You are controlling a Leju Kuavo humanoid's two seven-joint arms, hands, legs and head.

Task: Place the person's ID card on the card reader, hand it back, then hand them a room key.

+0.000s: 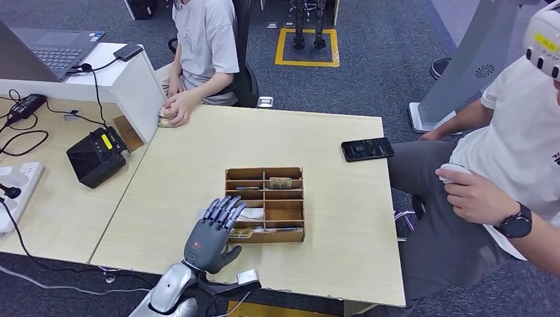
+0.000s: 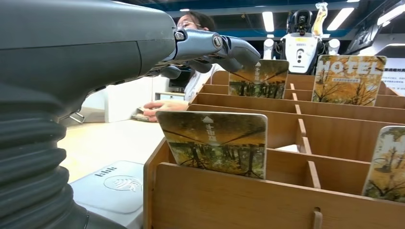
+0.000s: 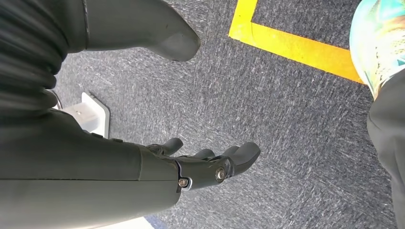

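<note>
Laptop [image 1: 49, 49]: far left, on a raised white divider, cabled to a power strip [image 1: 16, 191] on the lower side bench.

Black box device [image 1: 96, 157]: on the side bench, yellow label on top; not the card reader.

Seated person [image 1: 201, 46]: behind the main bench [image 1: 198, 158], one hand [image 1: 183, 105] resting on a small stack of cards at the bench's far left corner. Whether the ID card is among them cannot be told.

Left hand [image 1: 214, 234]: fingers straight and lightly spread, holding nothing, hovering at the near left corner of the wooden tray [image 1: 265, 203]. The position suggests an approach to the key cards.

White pad [image 2: 114, 188]: flat on the bench just beside the tray's left wall.

Key cards [image 2: 215, 143]: printed cards marked HOTEL, standing tilted in the tray's compartments, upper edges free for pinching.

Smartphone [image 1: 367, 149]: on the bench, right of the tray.

Second person [image 1: 508, 165]: far right, wearing a headset.

Right hand [image 3: 210, 164]: hanging beside the robot above grey carpet, fingers loosely extended, empty, evidently idle.
</note>
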